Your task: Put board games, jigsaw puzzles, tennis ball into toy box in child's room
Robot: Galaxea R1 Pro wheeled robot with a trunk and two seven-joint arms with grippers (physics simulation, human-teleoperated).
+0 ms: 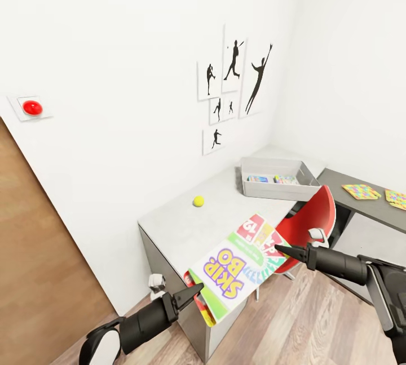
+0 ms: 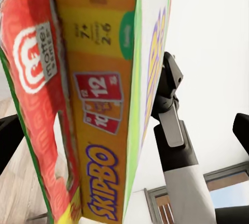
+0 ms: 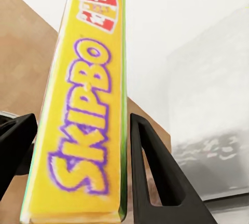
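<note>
One Skip-Bo board game (image 1: pixel 243 264) is held in the air between both arms, over the near end of the pale table (image 1: pixel 175 227) and the red chair (image 1: pixel 311 223). It lies tilted, its white face with the purple title upward. Under its lower corner a red-and-green edge shows; in the left wrist view this reads as a second, red flat box (image 2: pixel 36 105) pressed against the Skip-Bo box's yellow side — whether it is a separate game cannot be told for certain.

One tennis ball (image 1: pixel 198 201) rests alone on the table, well apart from the one toy box (image 1: pixel 277 183), which stands farther back near the wall corner. Inside the toy box two small colourful flat items are visible; their kind is too small to tell. Two jigsaw puzzles (image 1: pixel 361 191) lie flat on the dark grey section of the table, side by side, the second (image 1: pixel 397 198) cut by the frame edge.

The left gripper (image 1: pixel 193 293) reaches up from below, fingers at the box's lower corner. The right gripper (image 1: pixel 283 252) extends level from the right, meeting the box's opposite edge. In the right wrist view its two black fingers (image 3: pixel 150 167) flank the yellow side — clamped on the box.

On the wall: six baseball-player silhouette pictures (image 1: pixel 232 86) and one red button (image 1: pixel 32 107).
</note>
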